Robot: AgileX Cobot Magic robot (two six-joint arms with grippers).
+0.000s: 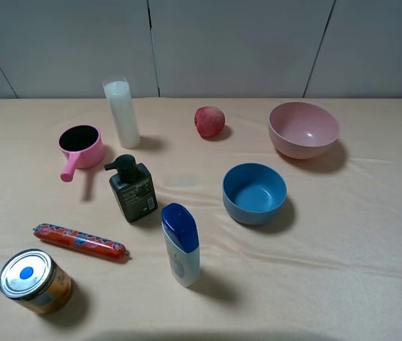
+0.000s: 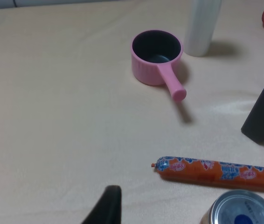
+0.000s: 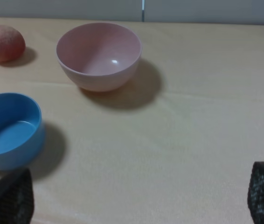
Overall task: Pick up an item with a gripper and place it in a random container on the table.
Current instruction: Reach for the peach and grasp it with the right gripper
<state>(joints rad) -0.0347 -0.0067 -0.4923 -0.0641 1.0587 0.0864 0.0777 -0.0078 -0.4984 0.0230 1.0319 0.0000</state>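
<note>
Exterior high view shows the bench (image 1: 357, 234), draped in wrinkled beige cloth, with no arm over it. The biggest thing on it is the pale pink bowl (image 1: 304, 129), upright and empty at the far right. Nearer the camera stands the smaller blue bowl (image 1: 254, 193), also empty. A white bottle with a blue cap (image 1: 181, 245) and a dark pump bottle (image 1: 133, 189) stand near the middle. A tall white cylinder (image 1: 121, 114) is behind them, and a tin can (image 1: 34, 281) sits at the near left. The pink handled cup (image 1: 80, 149) is at the left, with the sausage (image 1: 80, 241) lying between it and the can. Smaller than either bowl, the fruit (image 1: 209, 121) rests on the cloth at the far side, between the cylinder and the pale pink bowl. It touches neither, and nothing holds it.

The right gripper (image 3: 136, 191) has its fingers spread wide, with only bare cloth between them. Of the left gripper (image 2: 106, 207) only one dark fingertip shows, so I cannot tell how its fingers stand.

I judge the pick not yet begun, so reaching for the fruit is the step in hand. The next move calls for an arm, likely the right, to pass the blue bowl, lower its fingers either side of the fruit, and close gently on its round sides.
</note>
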